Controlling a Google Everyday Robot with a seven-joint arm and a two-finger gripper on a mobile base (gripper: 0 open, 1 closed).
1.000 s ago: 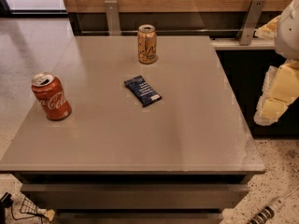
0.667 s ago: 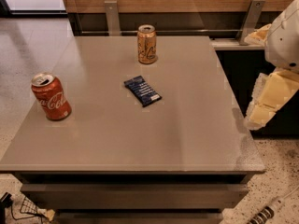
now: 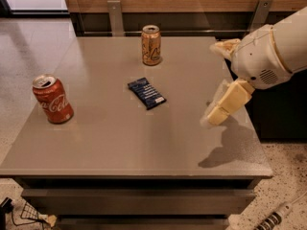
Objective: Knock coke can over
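Observation:
The coke can, red with white script and a silver top, stands upright near the left edge of the grey table. My gripper hangs over the right side of the table on a white arm, far to the right of the can, with cream-coloured fingers pointing down and left. It holds nothing that I can see.
An orange-gold can stands upright at the back middle of the table. A dark blue snack packet lies flat near the centre, between the gripper and the coke can. A wooden wall and metal brackets run behind the table. A cable lies on the floor at the lower right.
The arm has moved left from beyond the table's right edge to over its right side. The cans and the packet have not moved.

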